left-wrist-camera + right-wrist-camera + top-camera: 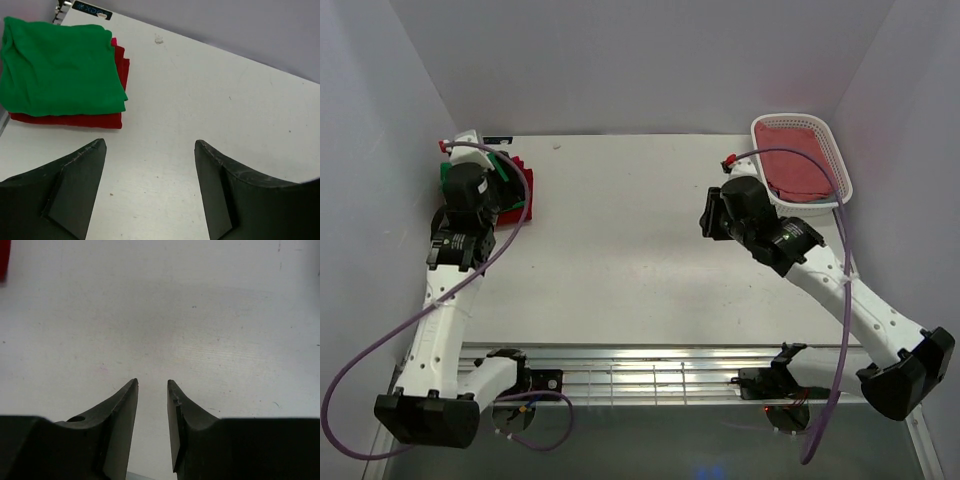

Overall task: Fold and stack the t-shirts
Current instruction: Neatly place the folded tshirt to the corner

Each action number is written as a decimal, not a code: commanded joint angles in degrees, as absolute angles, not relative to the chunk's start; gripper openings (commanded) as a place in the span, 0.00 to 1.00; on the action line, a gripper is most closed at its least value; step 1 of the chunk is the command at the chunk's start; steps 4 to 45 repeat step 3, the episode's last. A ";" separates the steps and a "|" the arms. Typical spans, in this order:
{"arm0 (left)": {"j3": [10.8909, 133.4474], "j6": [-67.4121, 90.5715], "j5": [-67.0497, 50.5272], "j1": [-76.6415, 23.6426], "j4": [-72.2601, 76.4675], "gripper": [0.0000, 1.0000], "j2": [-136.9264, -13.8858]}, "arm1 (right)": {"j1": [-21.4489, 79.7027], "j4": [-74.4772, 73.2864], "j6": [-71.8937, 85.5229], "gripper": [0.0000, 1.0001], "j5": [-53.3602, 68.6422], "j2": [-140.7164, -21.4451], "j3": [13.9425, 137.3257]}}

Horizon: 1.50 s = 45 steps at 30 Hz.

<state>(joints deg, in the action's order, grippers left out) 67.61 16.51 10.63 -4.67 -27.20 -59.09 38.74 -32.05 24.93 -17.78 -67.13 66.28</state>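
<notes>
Looking through the left wrist camera, I see the two t-shirts stacked in the upper left of the frame. The green t-shirt (57, 70) is folded and lies on top of the red t-shirt (70, 120). The red one shows as a band along the lower edge of the stack and a strip down its right side. The stack rests on the white table (200, 100), close to the far left corner, just below a small dark label (91, 10) at the table's edge.

My left tool (150, 145) has its jaws spread wide and holds nothing. Bare table shows between the two dark fingers (75, 185). It is held high above the table, clear of the stack, and the shirts lie up and to the left of the gap.

My right tool (152, 382) is well apart from the stack, over open table toward the right centre of the overhead frame. Its jaws stand only a narrow slit apart, not touching, with nothing between them. A thin sliver of red shows at the upper left corner of the right wrist view.

From overhead, a white plastic basket (842, 165) sits at the upper right of the table, just beyond the right arm's wrist. A dull red cloth (798, 160) lies inside it. A purple cable (380, 345) loops beside the left arm.
</notes>
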 commanded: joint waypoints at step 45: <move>65.48 16.96 5.55 -5.18 -28.48 0.81 -56.78 | 39.02 -37.60 23.64 0.36 -23.99 -64.95 70.40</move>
